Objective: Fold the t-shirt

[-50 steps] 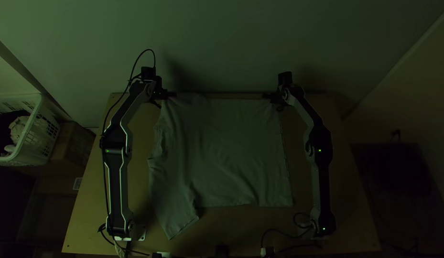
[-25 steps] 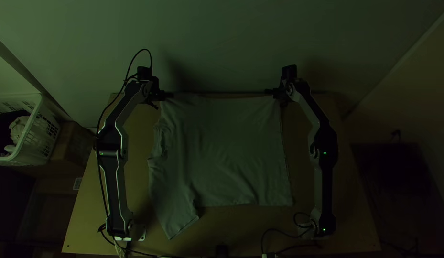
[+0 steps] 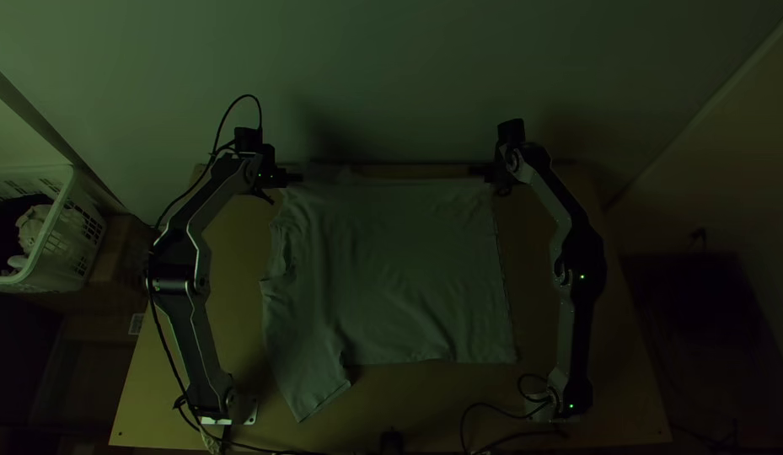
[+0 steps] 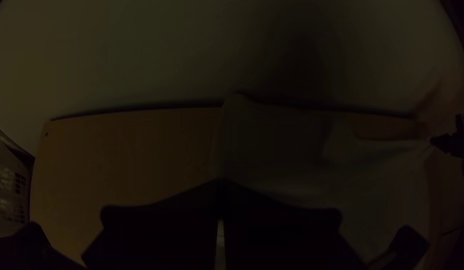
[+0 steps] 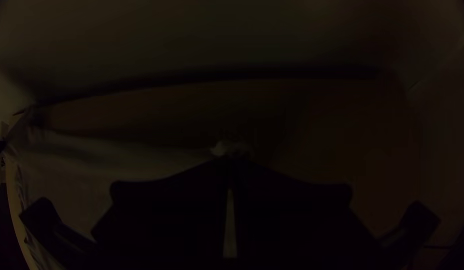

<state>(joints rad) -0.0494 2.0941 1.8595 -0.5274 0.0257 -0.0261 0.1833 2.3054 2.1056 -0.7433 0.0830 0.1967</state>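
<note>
"Where is the t-shirt (image 3: pixel 408 278) found?"

"It is seen in the middle of the wooden table (image 3: pixel 610 371), between the two arms, and its far edge is drawn nearly straight near the table's far edge. Most of it is spread out; the left side is left rumpled, and a sleeve (image 3: pixel 313 383) is pointed toward the near side, at the left."

"And how is the left gripper (image 3: pixel 298 177) placed?"

"It is held at the shirt's far left corner. In the left wrist view its fingers (image 4: pixel 167 227) are seen pressed together at the tips, with the cloth pinched between them."

"Is the same seen of the right gripper (image 3: pixel 475 171)?"

"It is. The far right corner is pinched there, and in the right wrist view a small pale tuft of cloth is seen squeezed out just past the tips. Between the two grippers the far edge is kept taut. Whether that edge is raised off the wood cannot be told."

"What else can be made out?"

"A white basket (image 3: pixel 50 253) is seen beyond the table's left side, with pale cloth (image 3: pixel 33 227) in it. Dark cables (image 3: pixel 492 413) are looped at the near right, beside the right arm's base."
</note>
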